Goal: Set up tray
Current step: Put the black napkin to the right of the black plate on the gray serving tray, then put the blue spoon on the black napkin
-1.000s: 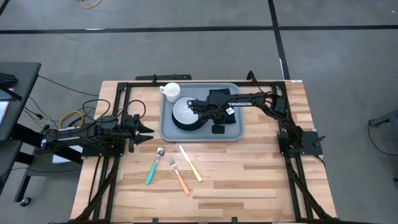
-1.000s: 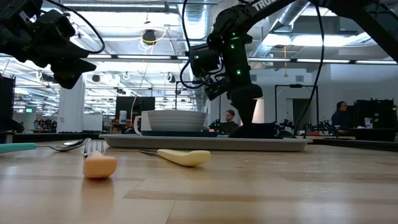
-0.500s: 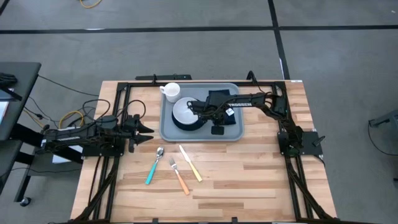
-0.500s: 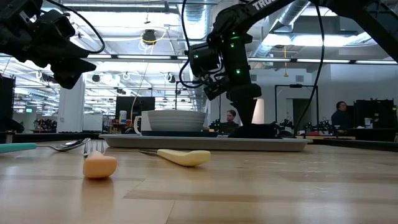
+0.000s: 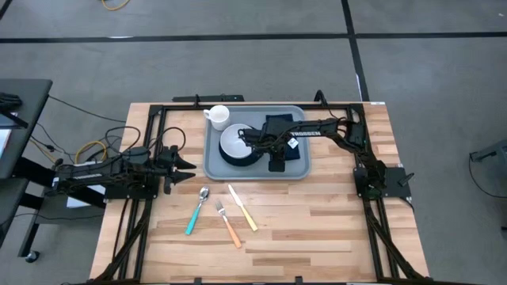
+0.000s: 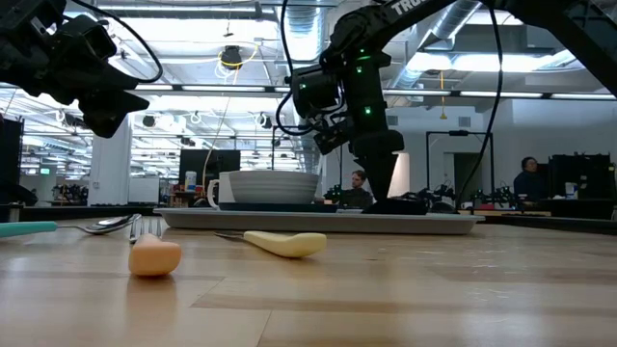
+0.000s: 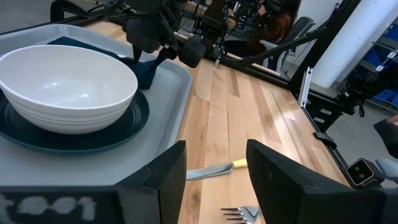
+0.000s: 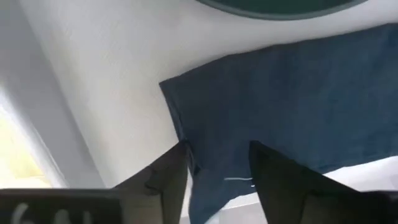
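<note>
The right end effector (image 8: 214, 168) is lowered onto the dark blue napkin (image 8: 298, 106) inside the tray (image 5: 214, 162), fingers parted and straddling the cloth's edge near a corner.

Risk: closing here may catch only a thin fold, so the napkin slips out or bunches. A sideways pull may drag it against the dark plate (image 7: 118, 134) carrying the white bowl (image 7: 65, 87).

The right arm reaches across the tray, which sits toward the far side of the counter (image 5: 317, 222). The left end effector (image 7: 211, 168) hovers with fingers apart beside the tray's left edge.

Grey-blue tray (image 5: 212, 165) flat at table's far-centre, loaded.
</note>
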